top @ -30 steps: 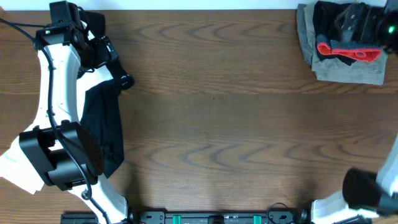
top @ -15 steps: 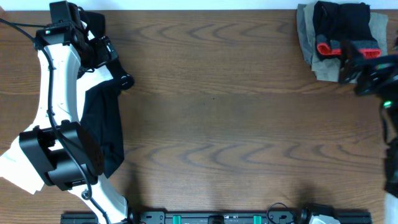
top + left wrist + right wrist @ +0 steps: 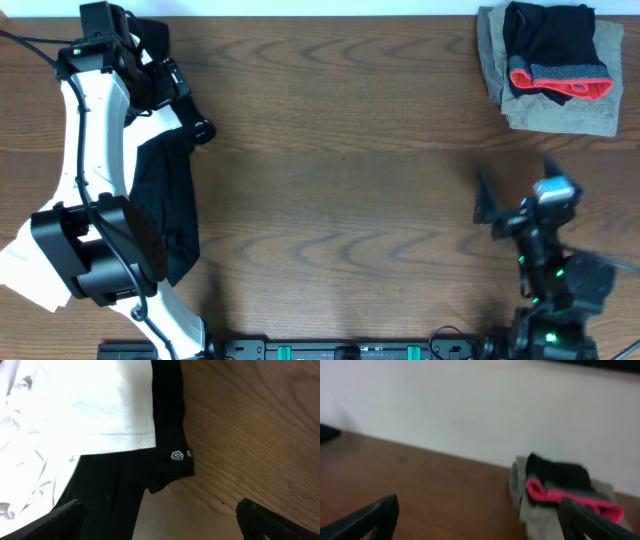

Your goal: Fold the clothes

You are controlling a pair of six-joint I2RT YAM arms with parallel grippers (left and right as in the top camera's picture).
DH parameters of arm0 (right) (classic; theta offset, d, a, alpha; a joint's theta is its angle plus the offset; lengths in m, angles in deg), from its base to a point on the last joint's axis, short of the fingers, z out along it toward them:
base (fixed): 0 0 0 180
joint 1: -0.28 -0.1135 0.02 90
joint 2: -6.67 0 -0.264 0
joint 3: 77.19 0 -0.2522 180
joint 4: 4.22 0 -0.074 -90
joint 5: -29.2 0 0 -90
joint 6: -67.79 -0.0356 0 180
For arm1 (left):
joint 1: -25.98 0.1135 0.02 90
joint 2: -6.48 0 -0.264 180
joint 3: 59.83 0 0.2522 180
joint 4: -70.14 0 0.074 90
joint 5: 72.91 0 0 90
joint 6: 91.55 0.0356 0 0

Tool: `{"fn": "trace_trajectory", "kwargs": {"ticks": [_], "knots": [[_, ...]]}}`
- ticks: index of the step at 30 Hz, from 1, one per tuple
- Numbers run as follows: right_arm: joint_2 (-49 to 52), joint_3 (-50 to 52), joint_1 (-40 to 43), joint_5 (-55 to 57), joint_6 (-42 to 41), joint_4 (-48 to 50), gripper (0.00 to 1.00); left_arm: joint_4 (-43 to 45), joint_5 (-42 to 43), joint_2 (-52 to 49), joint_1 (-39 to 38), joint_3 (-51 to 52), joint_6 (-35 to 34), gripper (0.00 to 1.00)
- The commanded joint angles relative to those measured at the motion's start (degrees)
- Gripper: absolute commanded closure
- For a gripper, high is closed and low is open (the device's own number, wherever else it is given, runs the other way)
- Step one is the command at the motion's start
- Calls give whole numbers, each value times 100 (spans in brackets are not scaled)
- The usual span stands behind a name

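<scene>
So, the wooden table (image 3: 340, 180) fills nearly the whole overhead view, with plain brown wood across the middle. Next biggest is the left arm (image 3: 85, 160), white with black joints, stretched along the left edge up to the far left corner. Under and beside it lies a loose black garment (image 3: 170, 215), unfolded and running down the left side of the table, partly hidden by the arm.

Over in the far right corner sits the tidy pile. A grey piece (image 3: 560, 115) lies flat on the wood, and the black leggings (image 3: 550, 40) are folded on top of it. Their grey and red-orange waistband (image 3: 560, 80) faces the near side.

The right arm (image 3: 550, 270) is at the near right, well apart from that pile and aimed roughly toward it.

The left wrist cam shows a white piece (image 3: 90, 405) right up against the black hem. I honestly can't tell which one overlaps the other.

The left gripper (image 3: 160, 522) hangs over that hem with its jaws spread wide and nothing held. Whether it touches the cloth, no idea. The right gripper (image 3: 480, 520) is also wide apart and empty, with only table between the fingers and the pile blurry in the distance.

Smallest bit is a little white logo (image 3: 176, 455) near the corner of the black hem.
</scene>
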Motion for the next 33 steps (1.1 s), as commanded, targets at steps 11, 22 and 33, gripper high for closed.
{"fn": "trace_trajectory", "kwargs": {"ticks": [11,22,33], "knots": [[-1508,1419,-151,525,2,46,1,9,-68,-66,4,22,-52,2],[-2323,1462,-151,1012,9,-1167,1,9,-68,-66,4,22,-52,2],[-2321,1462,-149,1012,4,-1213,1,9,-68,-66,4,22,-52,2]]}}
